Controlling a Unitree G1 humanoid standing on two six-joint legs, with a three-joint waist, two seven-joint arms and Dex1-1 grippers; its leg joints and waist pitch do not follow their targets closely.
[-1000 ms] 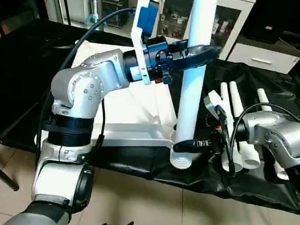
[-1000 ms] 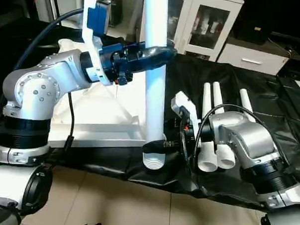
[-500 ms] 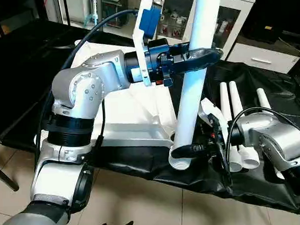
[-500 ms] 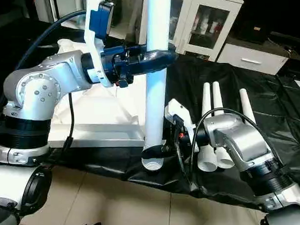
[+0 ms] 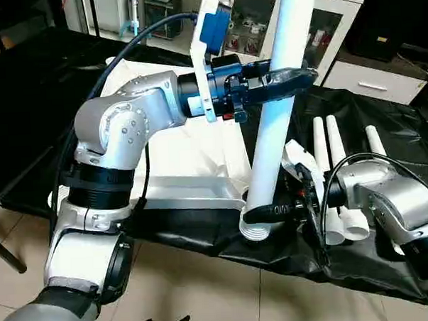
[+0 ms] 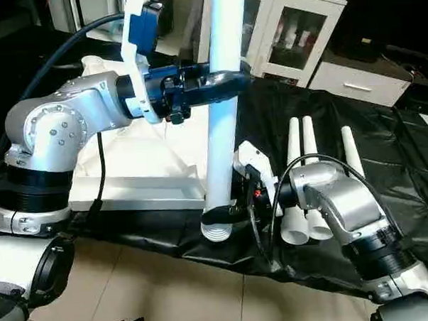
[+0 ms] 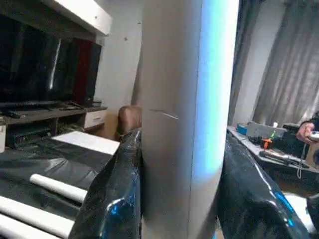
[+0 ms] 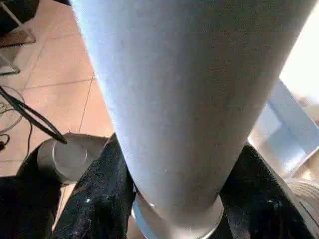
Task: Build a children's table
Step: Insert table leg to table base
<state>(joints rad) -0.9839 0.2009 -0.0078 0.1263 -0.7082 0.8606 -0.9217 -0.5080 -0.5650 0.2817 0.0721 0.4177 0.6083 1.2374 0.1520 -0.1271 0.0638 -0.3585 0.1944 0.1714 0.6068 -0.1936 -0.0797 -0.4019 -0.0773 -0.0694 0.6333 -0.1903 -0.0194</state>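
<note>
One long white table leg (image 5: 276, 122) stands nearly upright at the front edge of the black-covered work table. My left gripper (image 5: 285, 78) is shut on its upper part, black fingers (image 7: 114, 199) pressing either side of the leg (image 7: 184, 124). My right gripper (image 5: 262, 215) is shut on the leg's lower end just above the ribbed tip (image 5: 257, 232), fingers (image 8: 94, 199) hugging the tube (image 8: 184, 99). The white table top (image 5: 178, 151) lies flat to the left, its near corner beside the leg's foot. Three more legs (image 5: 329, 170) lie side by side on the right.
The black cover (image 5: 383, 125) drapes over the table's front edge above a tiled floor (image 5: 205, 289). White glass-door cabinets (image 5: 332, 27) stand behind. My left arm's cable (image 5: 124, 47) arcs over the table top.
My right gripper slid left onto the leg's lower end and closed around it. The leg's foot shifted slightly left. The left gripper kept its hold.
</note>
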